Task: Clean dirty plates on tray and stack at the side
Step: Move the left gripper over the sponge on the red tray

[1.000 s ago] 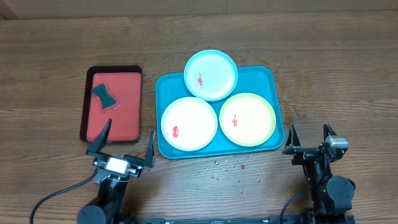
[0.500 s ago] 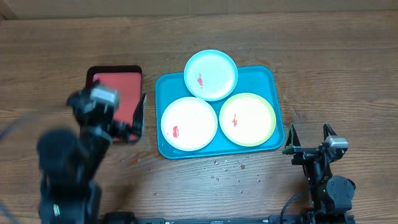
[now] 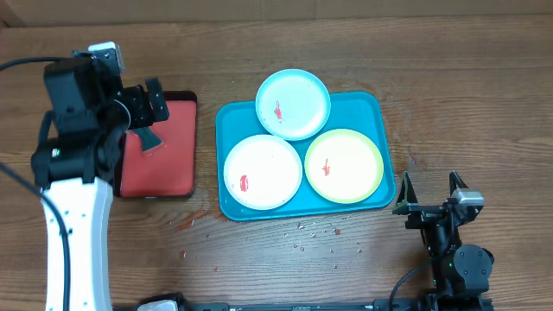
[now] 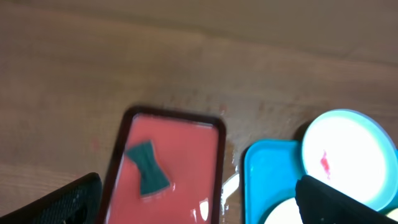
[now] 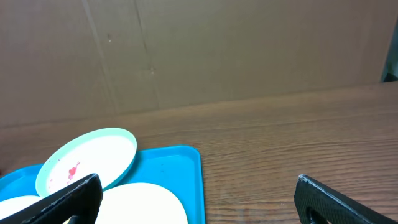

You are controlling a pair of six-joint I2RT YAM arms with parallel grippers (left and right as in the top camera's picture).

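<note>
Left gripper [image 3: 147,108] up from table edge, now over red tray [image 3: 168,160], jaws spread wide, empty. Right gripper [image 3: 429,194] parked, fingers apart. Plates [image 3: 263,170] on tray [image 3: 378,112].

Left gripper [image 3: 155,102] stands over the far end of the smaller tray [image 3: 168,164]. The pad [image 3: 149,138] lies on that tray, just before the gripper and left of its centre line in the wrist view. The tray [image 3: 233,117] lies to this gripper's right, apart from the smaller tray. Left plate [image 3: 263,171] and right plate [image 3: 344,165] sit side by side in it. Far plate [image 3: 293,104] overhangs its far rim and appears to rest on both.

Right gripper [image 3: 428,194] sits off the tray's near right corner, with the plates ahead and to its left. Crumbs [image 3: 315,229] lie on the table [image 3: 432,78] to its left.
</note>
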